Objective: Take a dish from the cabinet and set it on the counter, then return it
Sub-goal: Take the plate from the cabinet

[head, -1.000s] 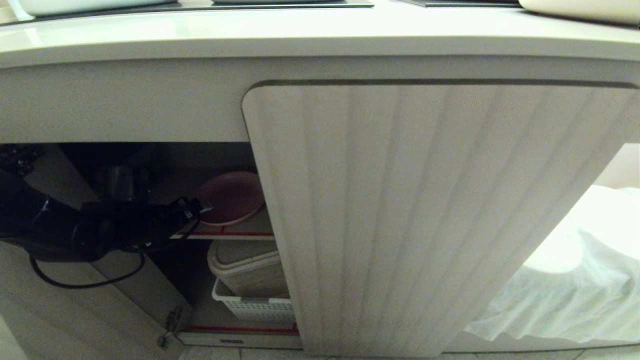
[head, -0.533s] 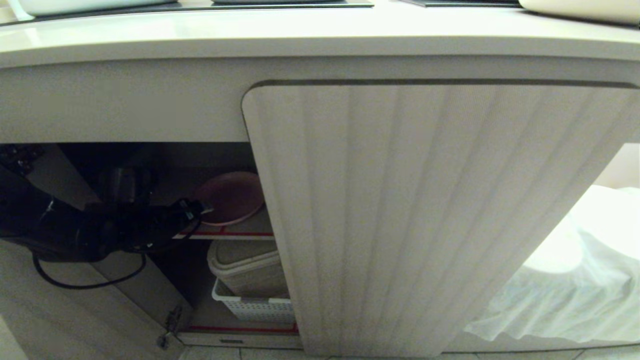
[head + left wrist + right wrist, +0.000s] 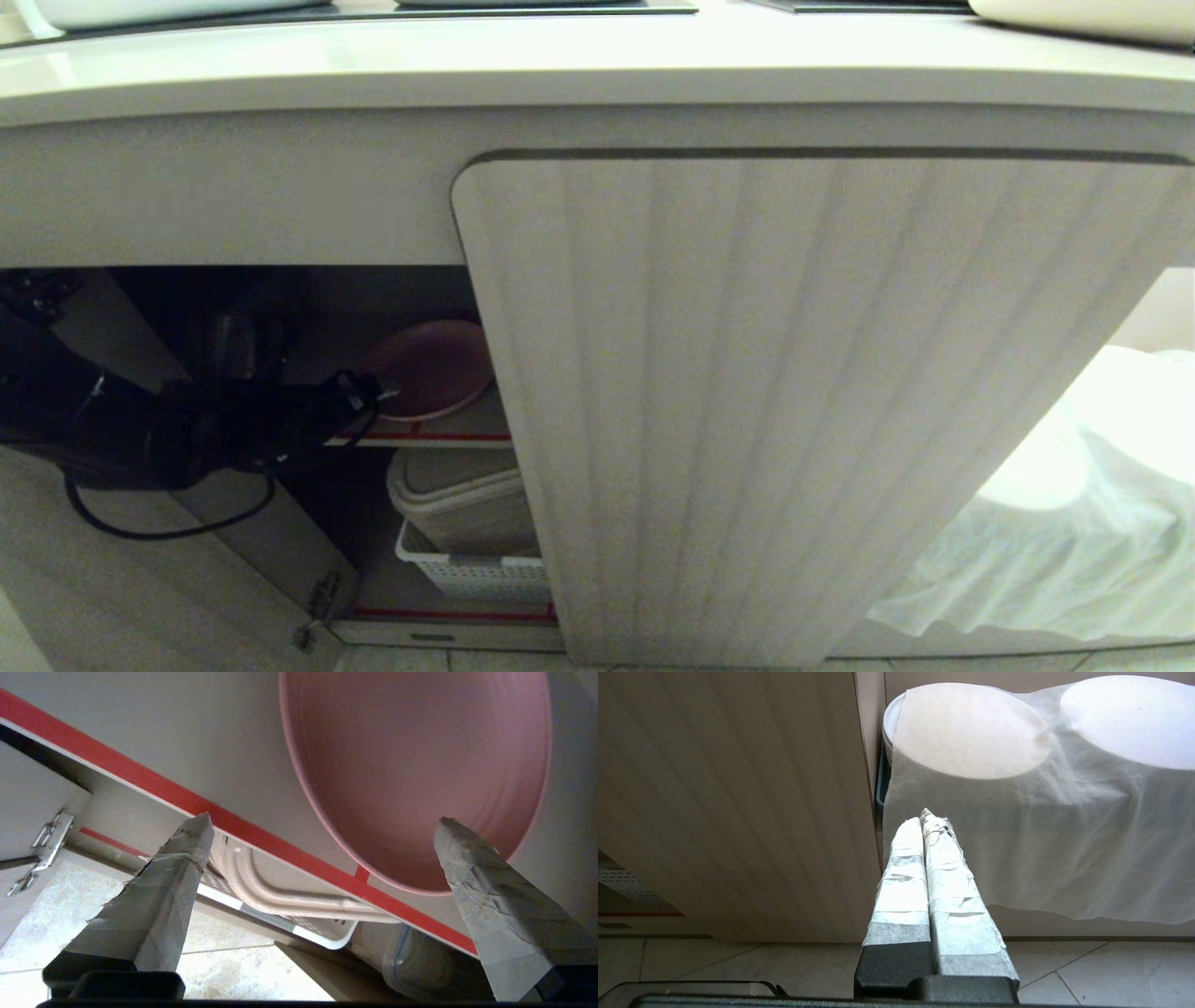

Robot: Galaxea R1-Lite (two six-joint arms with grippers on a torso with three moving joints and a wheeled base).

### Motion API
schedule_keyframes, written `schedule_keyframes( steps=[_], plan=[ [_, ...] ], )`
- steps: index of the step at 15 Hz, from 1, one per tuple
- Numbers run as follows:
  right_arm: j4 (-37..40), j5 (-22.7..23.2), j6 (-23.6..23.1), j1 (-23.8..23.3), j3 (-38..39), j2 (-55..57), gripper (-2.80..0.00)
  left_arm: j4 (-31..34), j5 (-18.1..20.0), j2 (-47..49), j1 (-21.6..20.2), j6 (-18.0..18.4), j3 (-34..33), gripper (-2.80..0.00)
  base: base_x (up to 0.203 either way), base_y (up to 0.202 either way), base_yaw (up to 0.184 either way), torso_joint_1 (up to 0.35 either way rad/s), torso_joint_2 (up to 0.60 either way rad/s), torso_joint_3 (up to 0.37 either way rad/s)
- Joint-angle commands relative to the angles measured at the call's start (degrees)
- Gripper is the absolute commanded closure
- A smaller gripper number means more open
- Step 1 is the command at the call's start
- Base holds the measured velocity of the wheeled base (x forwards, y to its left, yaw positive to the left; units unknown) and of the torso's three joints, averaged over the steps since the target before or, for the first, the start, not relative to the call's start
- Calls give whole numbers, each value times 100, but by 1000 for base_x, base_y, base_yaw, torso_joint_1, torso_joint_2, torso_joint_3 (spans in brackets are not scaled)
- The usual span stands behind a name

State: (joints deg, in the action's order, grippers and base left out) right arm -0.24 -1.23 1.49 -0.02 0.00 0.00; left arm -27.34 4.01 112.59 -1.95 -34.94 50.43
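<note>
Round, shallow pink dish [image 3: 416, 765], raised rim.

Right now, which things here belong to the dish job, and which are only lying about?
Belong to the job:
- pink dish
- cabinet
- counter
- left gripper, open

Lying about:
- white basket
- beige container
- white cloth
- right gripper, shut
</note>
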Motion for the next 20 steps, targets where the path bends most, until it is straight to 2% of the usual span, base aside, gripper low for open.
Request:
schedule_keyframes(
  steps=[1, 5, 9, 20],
  plan=[
    [-2, 0, 1, 2, 0, 0, 0, 7, -6, 50, -7, -22, 35, -280, 0, 0, 0, 0, 0, 0],
    [-2, 0, 1, 2, 0, 0, 0, 23, 8, 61, -7, -22, 85, -280, 0, 0, 0, 0, 0, 0],
    [-2, 0, 1, 2, 0, 0, 0, 537, 3, 61, -7, -13, 292, -280, 0, 0, 0, 0, 0, 0],
    [-2, 0, -8, -4, 0, 0, 0, 563, 78, 61, -7, -28, 301, -280, 0, 0, 0, 0, 0, 0]
  ],
)
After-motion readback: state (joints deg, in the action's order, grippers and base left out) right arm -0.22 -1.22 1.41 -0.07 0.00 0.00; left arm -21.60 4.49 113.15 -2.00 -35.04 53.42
